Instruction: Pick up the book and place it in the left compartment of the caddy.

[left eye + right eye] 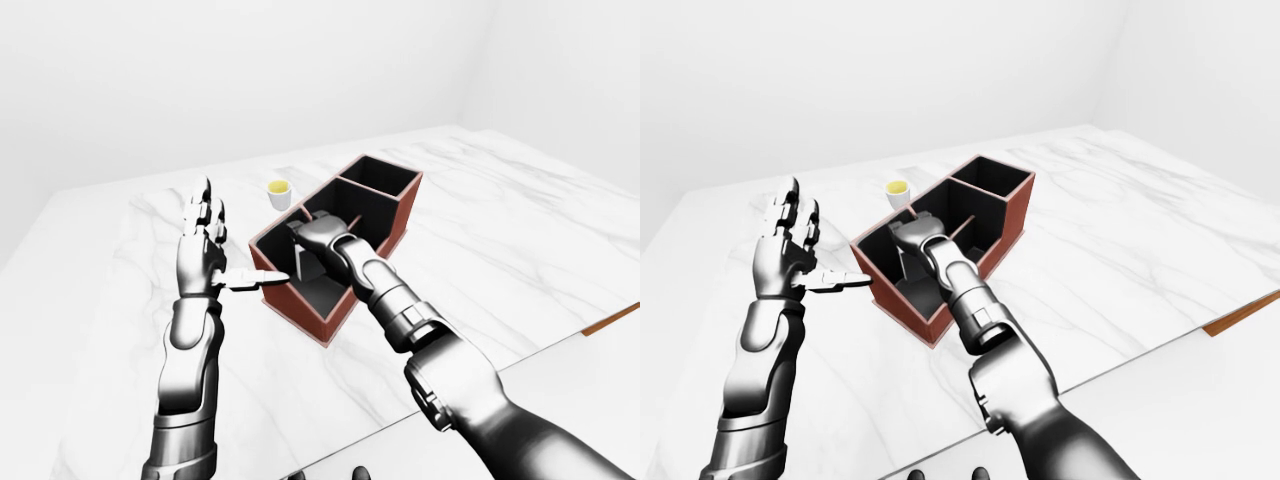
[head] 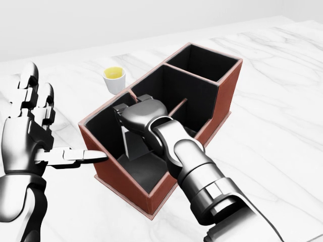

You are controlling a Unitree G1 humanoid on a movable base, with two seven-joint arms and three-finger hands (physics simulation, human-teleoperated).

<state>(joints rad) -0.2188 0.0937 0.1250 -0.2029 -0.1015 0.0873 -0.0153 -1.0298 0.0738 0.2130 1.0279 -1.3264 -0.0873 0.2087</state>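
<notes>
The right hand is down inside the caddy, reaching in over its near wall, the forearm slanting up from the bottom right of the head view. Its knuckles arch over the top of the book, a dark grey slab standing nearly upright, tilted a little, in the compartment at the caddy's lower-left end in that view. The fingers curl over the book's upper edge and seem to hold it, though the fingertips are hidden behind the hand, so how tightly they close cannot be told.

The left hand stands outside the caddy at the left of the head view, spread wide and holding nothing. Two fingers point straight up, and the third finger sticks out sideways, its tip at the caddy's reddish outer wall; whether it touches the wall cannot be told. The left forearm rises almost vertically beneath it.

The caddy is a long reddish-brown box with black inner walls split into compartments, lying at a diagonal on a white marble surface with faint grey veins. A small white cup with yellow contents stands just beyond the caddy, near its long wall, apart from it. The room is plain and pale, with bare white walls. In the left-eye view a thin brown edge shows at the far right.
</notes>
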